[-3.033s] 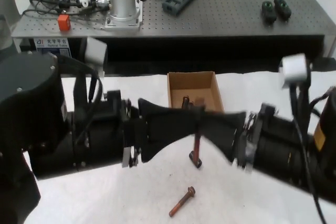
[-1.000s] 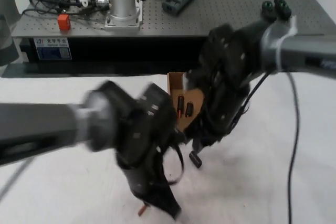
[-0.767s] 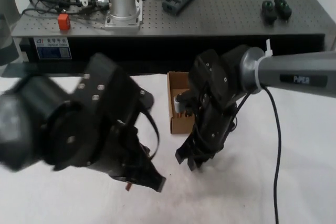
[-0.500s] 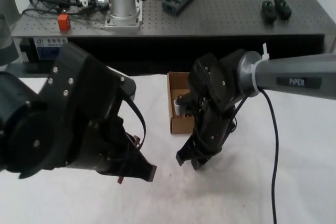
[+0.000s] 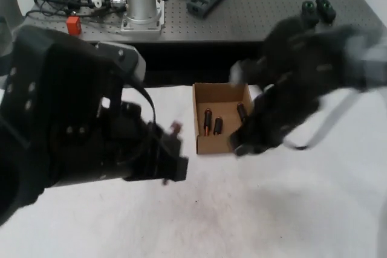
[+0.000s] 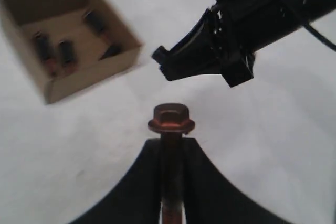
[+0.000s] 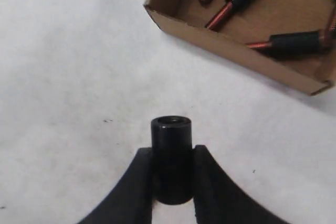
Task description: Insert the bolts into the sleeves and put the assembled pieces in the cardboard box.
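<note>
The left gripper [image 6: 171,143] is closed on a bolt [image 6: 171,121], whose head pokes past the fingertips. The right gripper [image 7: 171,153] clamps a sleeve [image 7: 171,135] with its bore left clear, seemingly so the bolt can enter. The cardboard box [image 5: 221,147] sits nearby on the table [image 5: 272,209], with four assembled pieces [image 7: 294,40] inside.

High view: behind both arms, facing forward and down over bench, farthest off.
Left wrist view: close behind left gripper [image 6: 171,142], sighting past gripped bolt [image 6: 171,120].
Right wrist view: close behind right gripper [image 7: 171,151], sighting past gripped sleeve [image 7: 171,129].
Cardboard box [image 5: 224,98] [image 6: 94,74] [image 7: 226,45] beyond fingertips, common to all three.
</note>
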Controlling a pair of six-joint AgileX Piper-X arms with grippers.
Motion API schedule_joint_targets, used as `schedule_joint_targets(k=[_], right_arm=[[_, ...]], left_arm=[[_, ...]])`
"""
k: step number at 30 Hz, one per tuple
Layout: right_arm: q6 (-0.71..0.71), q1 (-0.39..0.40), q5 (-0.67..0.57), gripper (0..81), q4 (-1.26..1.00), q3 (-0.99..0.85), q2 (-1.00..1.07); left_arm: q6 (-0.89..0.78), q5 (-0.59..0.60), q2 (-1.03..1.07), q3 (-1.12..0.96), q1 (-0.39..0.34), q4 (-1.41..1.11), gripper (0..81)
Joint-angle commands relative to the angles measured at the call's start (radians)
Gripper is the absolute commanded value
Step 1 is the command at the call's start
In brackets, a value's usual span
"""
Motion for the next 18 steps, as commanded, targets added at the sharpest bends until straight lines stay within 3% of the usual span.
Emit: schedule_joint_targets(k=[1,4,8,14,18], right_arm=[[0.0,-0.066,-0.169,1.7,-0.082,0.211,-0.308],[0.075,-0.073,-0.287,1.7,-0.139,0.391,-0.505],[0.255,0.013,-0.48,1.7,-0.265,0.612,-0.685],[0.477,0.162,-0.475,1.7,-0.628,0.735,-0.733],[0.56,0.202,-0.418,1.7,-0.834,0.735,-0.695]], left_arm=[[-0.2,0.235,-0.009,0.095,0.002,-0.408,0.7],[-0.362,0.251,0.011,0.159,0.002,-0.692,0.7],[-0.493,0.313,0.071,0.173,0.002,-0.845,0.7],[-0.558,0.357,0.149,0.173,0.002,-0.914,0.7],[-0.558,0.38,0.162,0.173,0.002,-0.914,0.7]])
